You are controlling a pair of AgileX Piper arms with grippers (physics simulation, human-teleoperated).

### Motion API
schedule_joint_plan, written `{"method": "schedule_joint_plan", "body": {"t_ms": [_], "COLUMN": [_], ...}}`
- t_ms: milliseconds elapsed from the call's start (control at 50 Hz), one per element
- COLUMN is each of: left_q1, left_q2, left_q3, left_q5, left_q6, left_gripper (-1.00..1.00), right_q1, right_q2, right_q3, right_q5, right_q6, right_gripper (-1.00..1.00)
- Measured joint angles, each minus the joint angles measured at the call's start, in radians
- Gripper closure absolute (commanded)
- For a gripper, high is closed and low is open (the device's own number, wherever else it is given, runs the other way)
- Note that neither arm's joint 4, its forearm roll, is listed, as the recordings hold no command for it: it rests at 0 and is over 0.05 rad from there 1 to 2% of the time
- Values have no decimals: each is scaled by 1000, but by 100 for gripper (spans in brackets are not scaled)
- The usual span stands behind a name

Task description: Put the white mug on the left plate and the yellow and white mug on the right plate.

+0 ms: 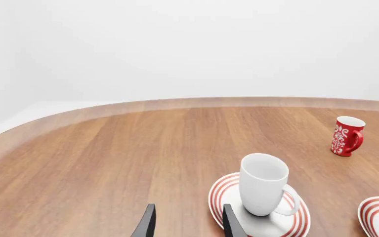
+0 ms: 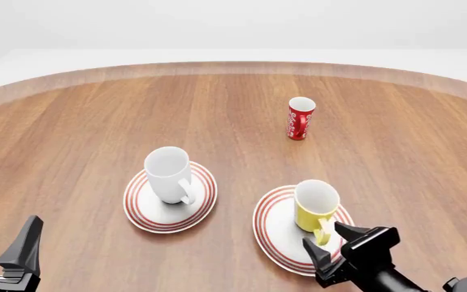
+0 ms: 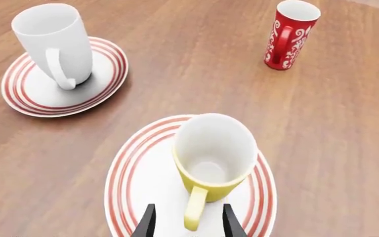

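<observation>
The white mug point(image 2: 168, 173) stands upright on the left plate point(image 2: 204, 207). The yellow and white mug point(image 2: 315, 205) stands upright on the right plate point(image 2: 276, 231), its handle towards me. My right gripper point(image 2: 340, 246) is open at the near side of that mug. In the right wrist view the yellow handle point(image 3: 194, 212) lies between the fingertips point(image 3: 147, 222) without touching them. My left gripper point(image 2: 2, 242) is open and empty at the near left, well apart from the left plate. In the left wrist view it point(image 1: 189, 224) sits beside the white mug point(image 1: 263, 183) and the left plate point(image 1: 224, 192).
A slim red cup point(image 2: 300, 118) with white swirls stands upright at the back, beyond the right plate; it also shows in the wrist views point(image 1: 346, 136) point(image 3: 289, 34). The round wooden table's far edge point(image 2: 233, 66) curves across the back.
</observation>
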Motion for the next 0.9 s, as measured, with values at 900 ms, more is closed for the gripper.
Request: {"method": "schedule_joint_plan", "body": {"t_ms": [900], "left_q1": [0], "left_q2": [0], "left_q3": [0], "left_q5": [0], "left_q6": [0], "left_gripper": [-100], "right_q1": [-51], "right_q2": [-370], "right_q3": [8], "right_q5": [297], "right_q6": [-45], "right_gripper": [-100]}}
